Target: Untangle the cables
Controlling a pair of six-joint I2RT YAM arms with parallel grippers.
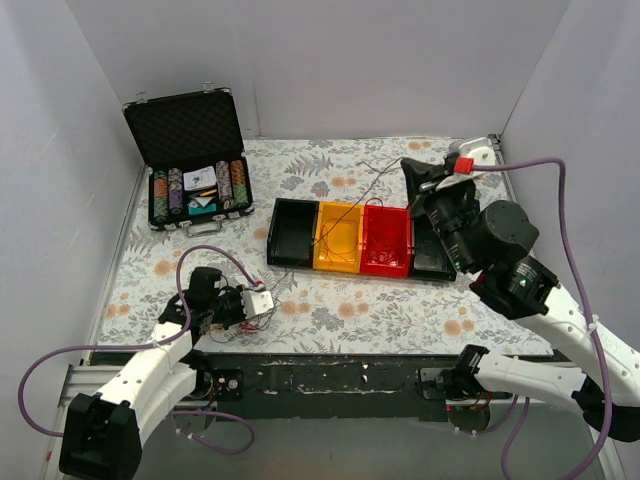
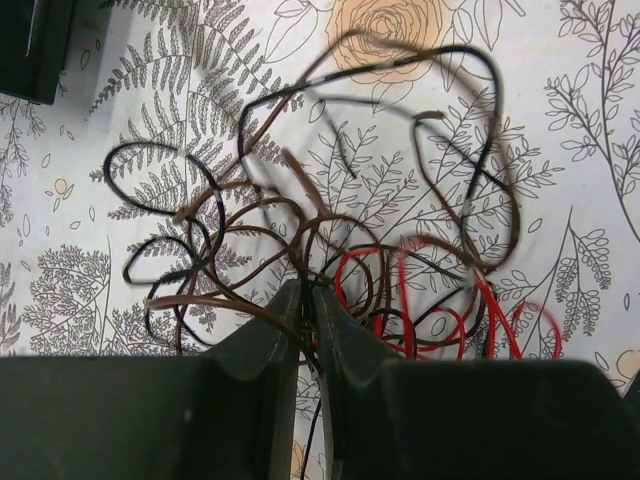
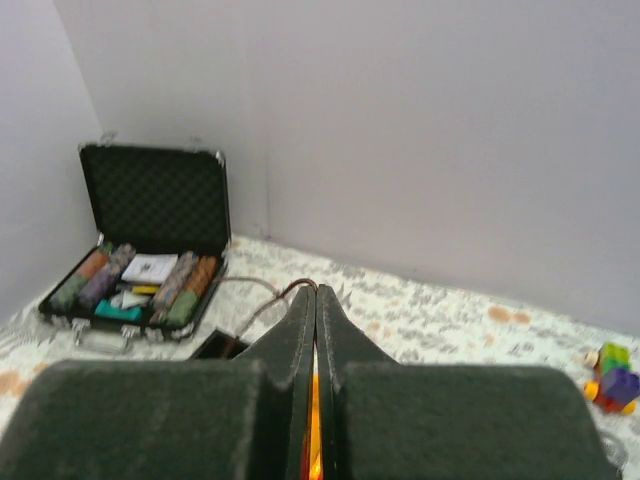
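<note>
A tangle of thin cables (image 2: pixel 300 178), brown, black and red, lies on the floral table cloth at the near left. My left gripper (image 2: pixel 307 292) is shut on strands at the near edge of that tangle. In the top view it (image 1: pixel 268 302) sits low over the cloth. My right gripper (image 1: pixel 407 168) is raised at the back right, above the row of trays. It is shut (image 3: pixel 316 290) on a single brown cable (image 3: pixel 256 313), which arcs away from the fingertips and hangs down to the left.
Four trays stand in a row mid-table: black (image 1: pixel 292 233), yellow (image 1: pixel 338 240), red (image 1: pixel 386 240) and black (image 1: pixel 432 252). An open case of poker chips (image 1: pixel 190 165) sits at the back left. Toy bricks (image 3: pixel 612 375) lie by the right wall. White walls enclose the table.
</note>
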